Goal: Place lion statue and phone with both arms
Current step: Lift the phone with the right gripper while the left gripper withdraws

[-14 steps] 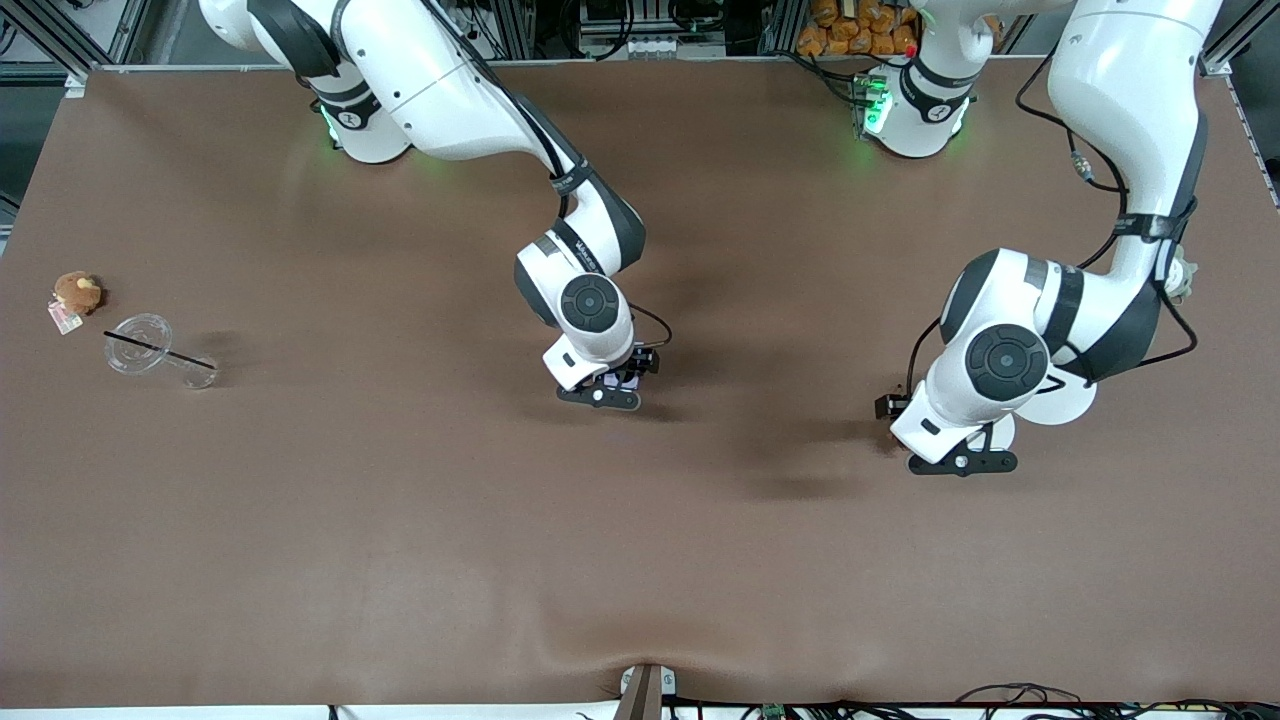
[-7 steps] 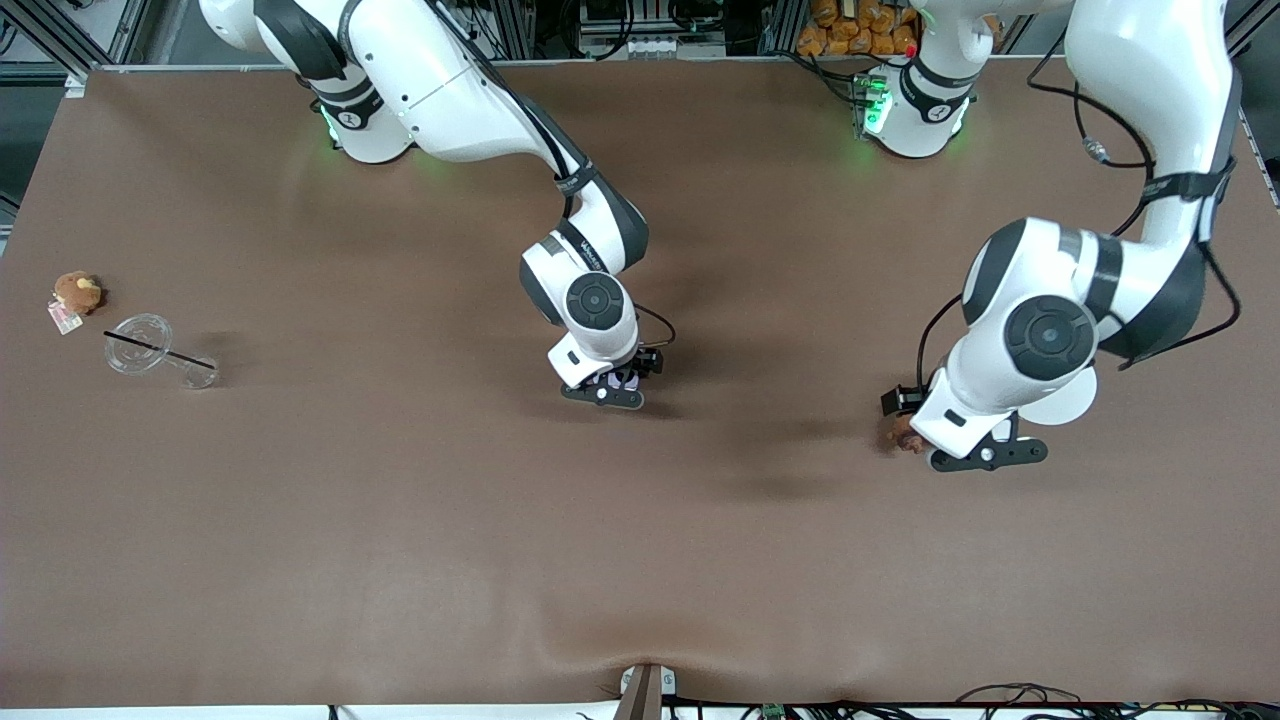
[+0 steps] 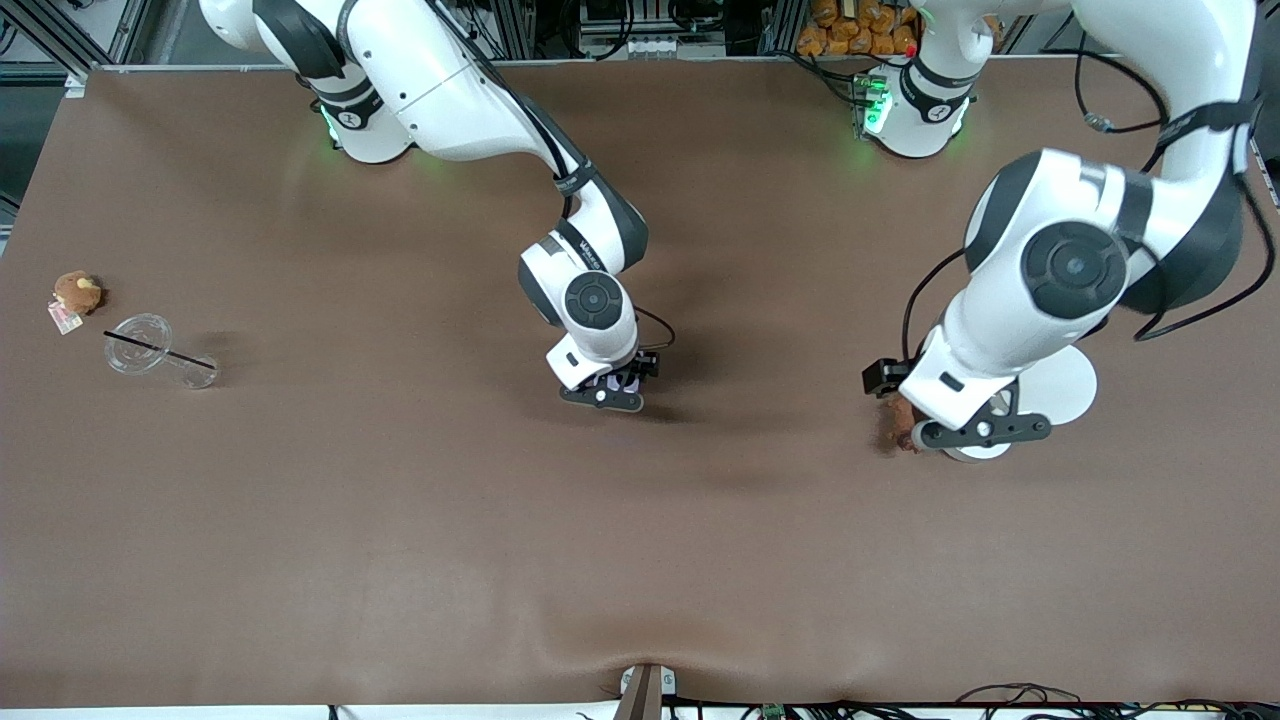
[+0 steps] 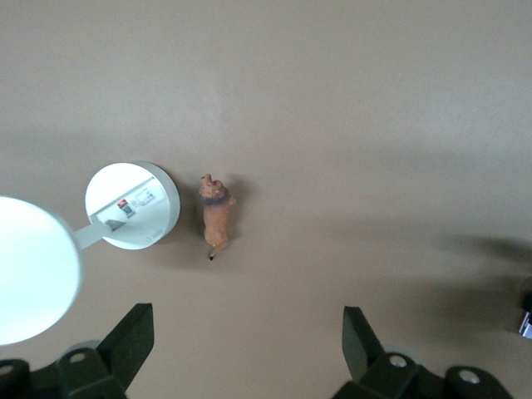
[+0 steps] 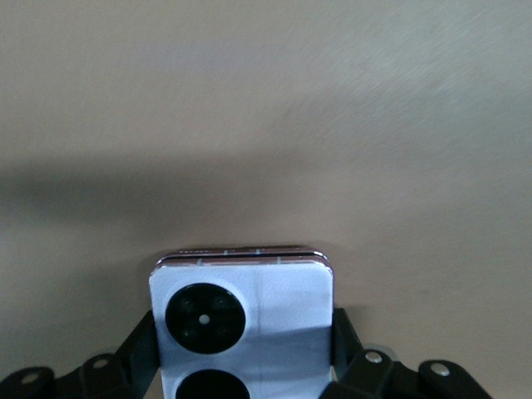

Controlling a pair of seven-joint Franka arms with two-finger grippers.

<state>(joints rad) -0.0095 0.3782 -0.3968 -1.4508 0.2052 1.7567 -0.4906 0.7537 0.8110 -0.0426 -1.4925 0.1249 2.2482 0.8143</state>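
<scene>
Two pincers work above the brown bench (image 3: 400, 520): the left pincer (image 4: 248, 345) hangs released over the lion statue (image 4: 216, 217), apparently lying beside a white disc (image 4: 133, 206); mid-bench, the right pincer (image 5: 241, 332) stands clenched on the phone (image 5: 266, 307).

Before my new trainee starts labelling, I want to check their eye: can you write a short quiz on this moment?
1. True or false: the right end effector is shut on the phone.
2. What lies on the table beside the lion statue? A) a small white disc B) a red bowl C) a book
3. Fill in: the left end effector is over the lion statue with its fingers ____.

Key: 1 true; 2 A; 3 open.
</scene>
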